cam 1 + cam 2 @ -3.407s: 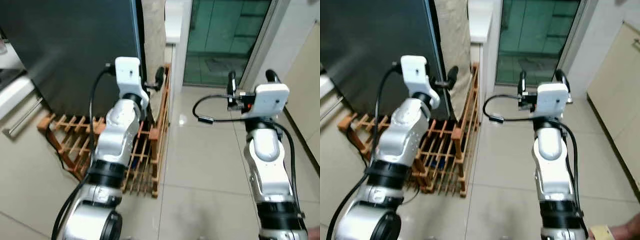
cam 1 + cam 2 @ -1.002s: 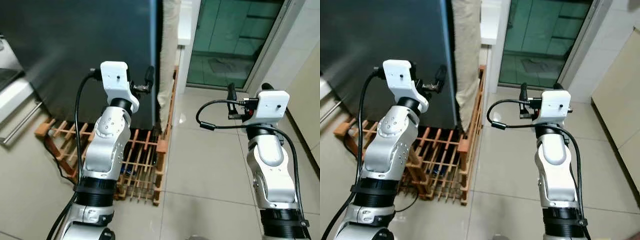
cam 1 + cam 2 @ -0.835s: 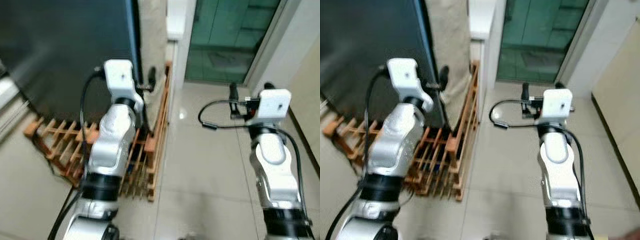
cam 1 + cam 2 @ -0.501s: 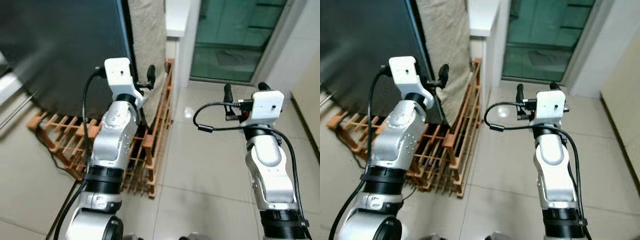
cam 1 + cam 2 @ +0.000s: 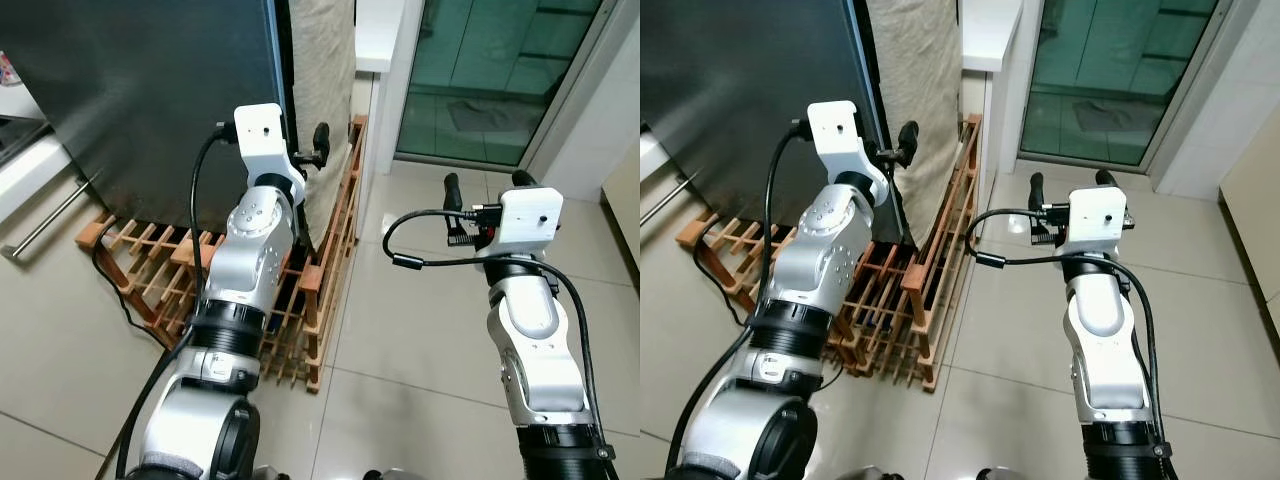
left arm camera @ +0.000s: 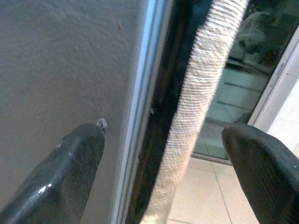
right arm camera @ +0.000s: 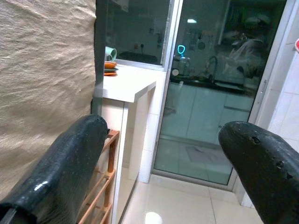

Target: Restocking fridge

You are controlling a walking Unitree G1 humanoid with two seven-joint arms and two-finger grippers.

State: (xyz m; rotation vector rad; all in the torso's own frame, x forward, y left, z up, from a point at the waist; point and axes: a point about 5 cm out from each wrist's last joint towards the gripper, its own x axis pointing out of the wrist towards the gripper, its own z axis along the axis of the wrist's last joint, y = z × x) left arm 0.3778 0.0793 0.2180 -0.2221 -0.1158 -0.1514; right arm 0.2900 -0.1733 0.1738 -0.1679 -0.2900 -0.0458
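Now facing the tall dark grey fridge [image 5: 140, 90] at eleven o'clock, standing on a slatted wooden pallet [image 5: 150, 260]. Reaching the left gripper [image 6: 161, 154] to the door's right edge, fingers spread wide and empty, straddling the edge and a beige woven cloth [image 5: 915, 90]. Holding the right gripper [image 7: 163, 154] at one o'clock, likewise wide apart and empty, pointing toward a green glass sliding door [image 5: 490, 80].

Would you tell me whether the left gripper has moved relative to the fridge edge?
Yes: the left gripper has shifted and now straddles the fridge edge and the beige cloth.
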